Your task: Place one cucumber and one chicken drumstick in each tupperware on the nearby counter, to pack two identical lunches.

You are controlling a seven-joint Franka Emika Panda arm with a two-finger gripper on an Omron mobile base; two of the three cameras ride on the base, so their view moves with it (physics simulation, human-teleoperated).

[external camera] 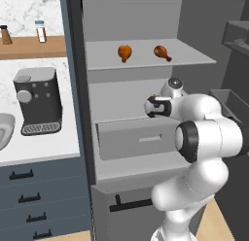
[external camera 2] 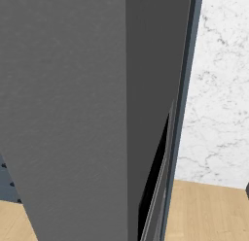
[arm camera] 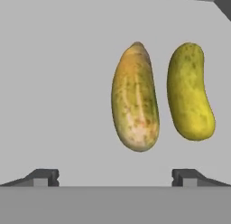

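Note:
Two yellow-green cucumbers lie side by side on a grey fridge shelf in the hand view, the browner one [arm camera: 134, 97] on the left and the greener one [arm camera: 189, 92] on the right. My gripper [arm camera: 115, 179] is open, its tips spread wide just short of the left cucumber and touching nothing. Two chicken drumsticks [external camera: 125, 52] [external camera: 162, 52] rest on the upper fridge shelf. My arm [external camera: 194, 123] reaches into the shelf below them. A light-grey raised rim [external camera: 4, 130], seemingly a tupperware, pokes in at the left edge on the white counter [external camera: 48, 146].
A dark coffee machine [external camera: 38, 100] stands on the counter beside the fridge. Spice bottles [external camera: 40, 31] sit on the wooden wall shelf. A grey fridge drawer [external camera: 138, 138] is under my arm. The open fridge door [external camera 2: 73, 113] blocks the right base view.

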